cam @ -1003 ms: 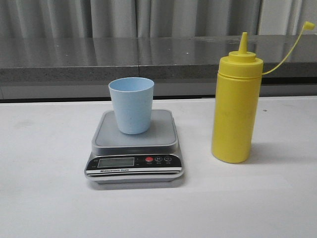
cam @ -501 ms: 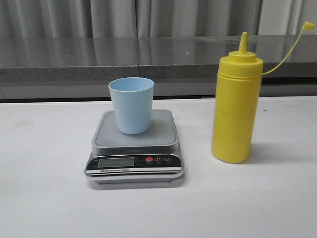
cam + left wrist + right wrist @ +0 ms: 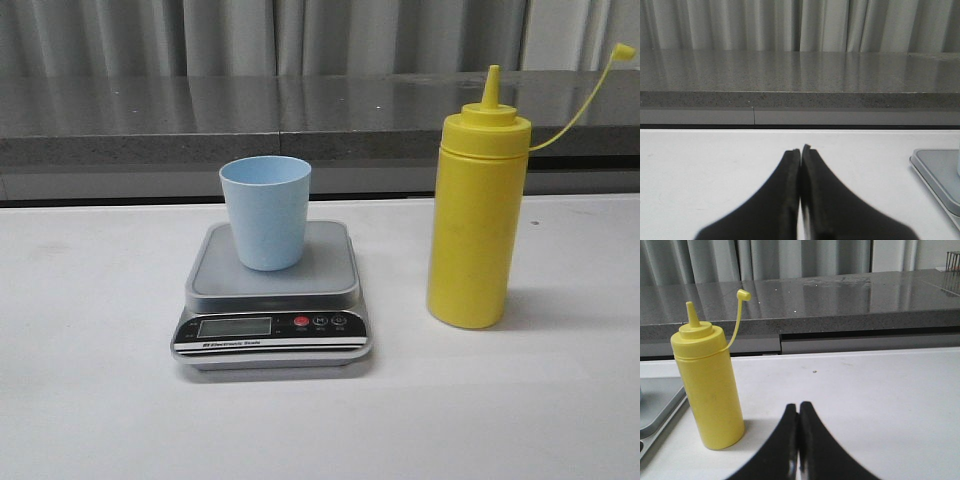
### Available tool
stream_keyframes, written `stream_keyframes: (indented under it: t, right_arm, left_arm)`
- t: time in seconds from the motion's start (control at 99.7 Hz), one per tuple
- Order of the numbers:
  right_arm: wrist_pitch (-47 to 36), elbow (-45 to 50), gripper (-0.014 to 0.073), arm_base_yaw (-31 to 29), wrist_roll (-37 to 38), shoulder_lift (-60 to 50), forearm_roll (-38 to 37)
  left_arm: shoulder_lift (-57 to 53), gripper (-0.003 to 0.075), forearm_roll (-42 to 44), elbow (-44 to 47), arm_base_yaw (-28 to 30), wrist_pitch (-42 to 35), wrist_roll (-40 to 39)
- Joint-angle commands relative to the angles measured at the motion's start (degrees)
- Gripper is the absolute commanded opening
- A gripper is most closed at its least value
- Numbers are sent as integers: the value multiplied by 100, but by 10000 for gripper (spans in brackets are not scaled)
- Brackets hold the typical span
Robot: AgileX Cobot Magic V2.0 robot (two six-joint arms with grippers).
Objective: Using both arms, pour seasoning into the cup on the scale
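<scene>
The pale blue cup point(image 3: 265, 211) stands upright on the silver-grey scale point(image 3: 272, 298) at the table's middle. The tall yellow seasoning bottle point(image 3: 476, 218) stands upright to the right of the scale, its tethered cap point(image 3: 623, 50) hanging open. Neither arm shows in the front view. My left gripper point(image 3: 800, 148) is shut and empty over bare table, with a corner of the scale point(image 3: 936, 174) off to its side. My right gripper point(image 3: 798, 405) is shut and empty; the seasoning bottle point(image 3: 708, 391) stands apart from it, with the scale's edge point(image 3: 657, 412) beyond.
A grey stone ledge point(image 3: 300, 120) runs along the back of the white table point(image 3: 90, 400), with curtains behind it. White table surface lies around the scale and bottle.
</scene>
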Motion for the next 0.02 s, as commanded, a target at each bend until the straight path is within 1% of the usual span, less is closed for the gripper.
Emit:
stream_keyframes:
  t: [0.0,0.01]
  right_arm:
    - [-445,-84,-69,-48,-45,-135,15]
    - [-445,-84,-69,-48,-45,-135,15]
  left_arm:
    - [-184,-20,-59,219,15,-493,-24]
    - [-184,-20,-59,219,15,-493,-24]
